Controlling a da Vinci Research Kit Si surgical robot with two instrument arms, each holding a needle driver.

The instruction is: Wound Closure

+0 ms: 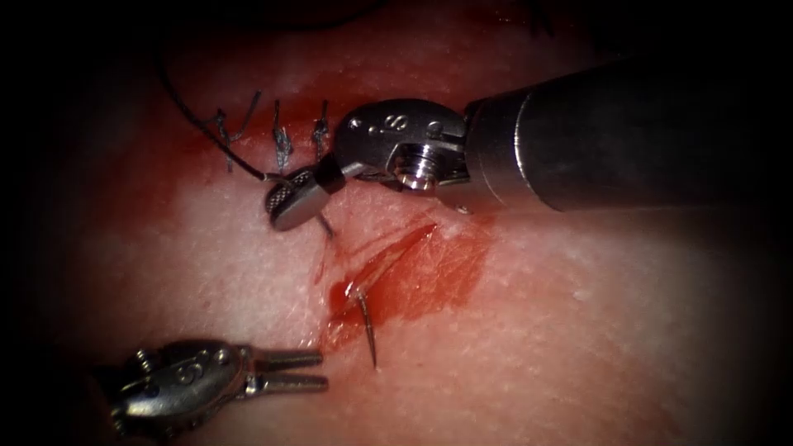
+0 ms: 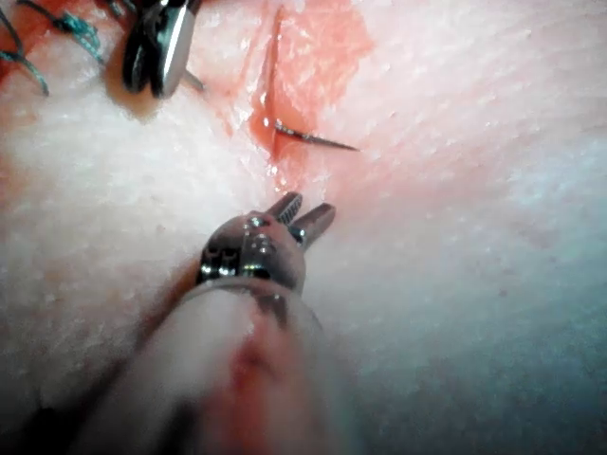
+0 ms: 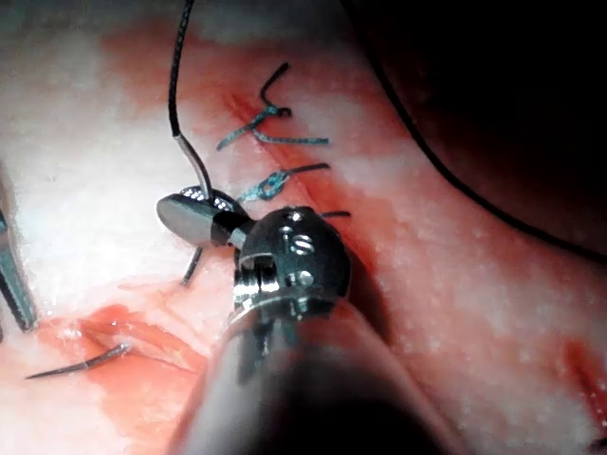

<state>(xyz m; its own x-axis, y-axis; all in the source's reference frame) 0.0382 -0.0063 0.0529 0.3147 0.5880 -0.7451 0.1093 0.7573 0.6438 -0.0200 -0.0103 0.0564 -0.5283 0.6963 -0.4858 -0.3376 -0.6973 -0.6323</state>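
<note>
Right tool (image 1: 291, 201): jaws closed on the needle's rear end where the thread (image 1: 198, 122) joins, left of the cut (image 1: 388, 256), just below the tied stitches (image 1: 281, 136). A short dark stub shows under the jaws.

Needle (image 1: 366, 318): in the tissue (image 1: 578, 347). Tip section stands out bare at the cut's lower end, pointing down, in red fluid (image 1: 429, 272); mid-curve appears buried.

Left tool (image 1: 322, 372): jaws narrowly parted, holding nothing, near the tissue's lower-left edge, near the tip but apart from it.

Handling, est.: needle stiff, thin, slick w/ fluid; tip fragile, so grip behind it on the body. Tissue soft, will tear if dragged. Thread light and limp.
</note>
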